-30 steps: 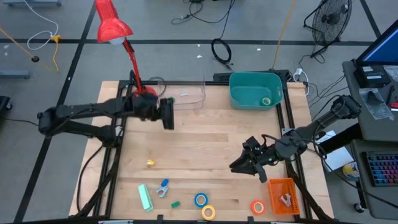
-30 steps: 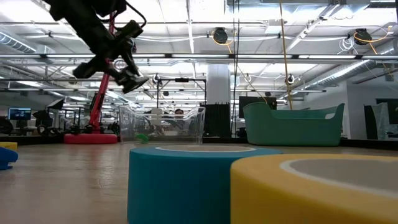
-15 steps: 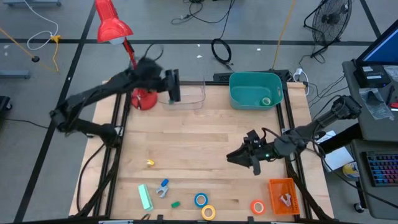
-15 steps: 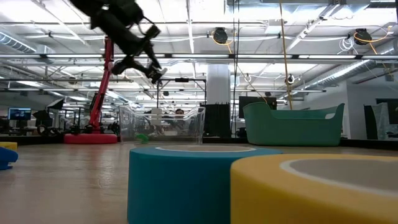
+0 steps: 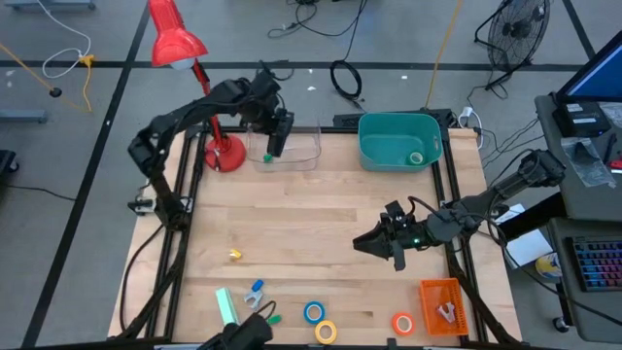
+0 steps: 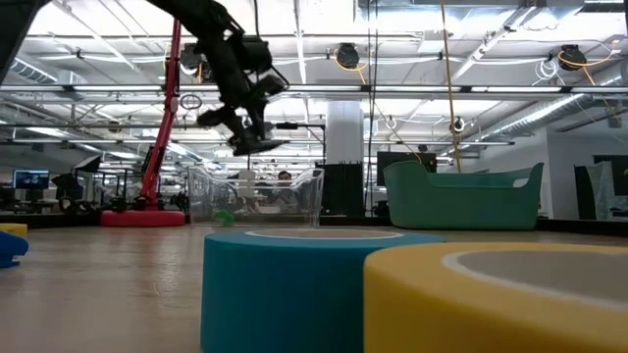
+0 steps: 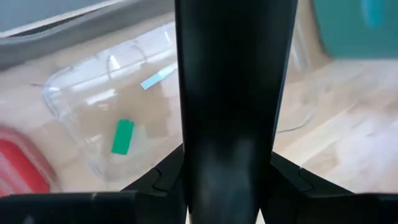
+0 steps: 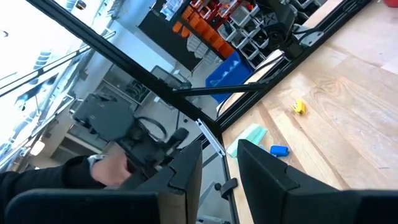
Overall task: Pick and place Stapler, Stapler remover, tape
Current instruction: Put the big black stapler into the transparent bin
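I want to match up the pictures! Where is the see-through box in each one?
High view: clear box, table's far edge, under the left tool.
Low view: far back, left of centre.
Left wrist view: behind the dark fingers.
Right wrist view: not in it.
Shared landmark: teal bin beside it.

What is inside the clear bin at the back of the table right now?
The clear bin holds one small green piece on its floor. The left claw hangs above it and covers part of the bin's inside.

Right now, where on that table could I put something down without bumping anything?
The bare wood mid-table, between the clear bin, the teal tub and the right tool, is free. The near edge is crowded: green stapler, blue tape, yellow tape, orange tape.
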Controlling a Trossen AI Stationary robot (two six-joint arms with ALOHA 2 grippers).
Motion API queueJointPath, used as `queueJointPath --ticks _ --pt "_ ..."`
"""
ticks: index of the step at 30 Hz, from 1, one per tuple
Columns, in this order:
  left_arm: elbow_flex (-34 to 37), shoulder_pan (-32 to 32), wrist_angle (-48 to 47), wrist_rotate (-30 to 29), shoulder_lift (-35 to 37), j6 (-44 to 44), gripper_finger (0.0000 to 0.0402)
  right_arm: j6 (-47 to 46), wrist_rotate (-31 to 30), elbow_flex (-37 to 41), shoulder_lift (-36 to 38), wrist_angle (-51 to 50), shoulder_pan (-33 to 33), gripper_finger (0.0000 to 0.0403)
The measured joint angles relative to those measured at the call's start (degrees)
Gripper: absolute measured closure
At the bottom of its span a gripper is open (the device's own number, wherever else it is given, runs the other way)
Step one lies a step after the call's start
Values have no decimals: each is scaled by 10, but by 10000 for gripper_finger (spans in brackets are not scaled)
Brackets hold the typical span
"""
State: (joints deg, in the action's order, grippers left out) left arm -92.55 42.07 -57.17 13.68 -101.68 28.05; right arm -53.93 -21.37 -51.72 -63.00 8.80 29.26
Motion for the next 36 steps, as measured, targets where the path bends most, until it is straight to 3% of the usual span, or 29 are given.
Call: queueJointPath --ticks 8,14,22,29,36 --pt "0 -10 0 -5 -40 -92 254 -1 0 0 0 0 0 307" --pt "0 -15 -3 -48 -41 -192 254 -10 1 0 0 0 1 307" --pt "0 -29 -13 -48 -41 -309 254 -24 -19 0 0 -5 1 307" --pt "0 -50 -13 -66 -42 -365 254 -24 -46 0 0 -5 0 307" --pt "0 -62 -27 -77 -88 -404 254 -24 -80 0 0 -5 0 307"
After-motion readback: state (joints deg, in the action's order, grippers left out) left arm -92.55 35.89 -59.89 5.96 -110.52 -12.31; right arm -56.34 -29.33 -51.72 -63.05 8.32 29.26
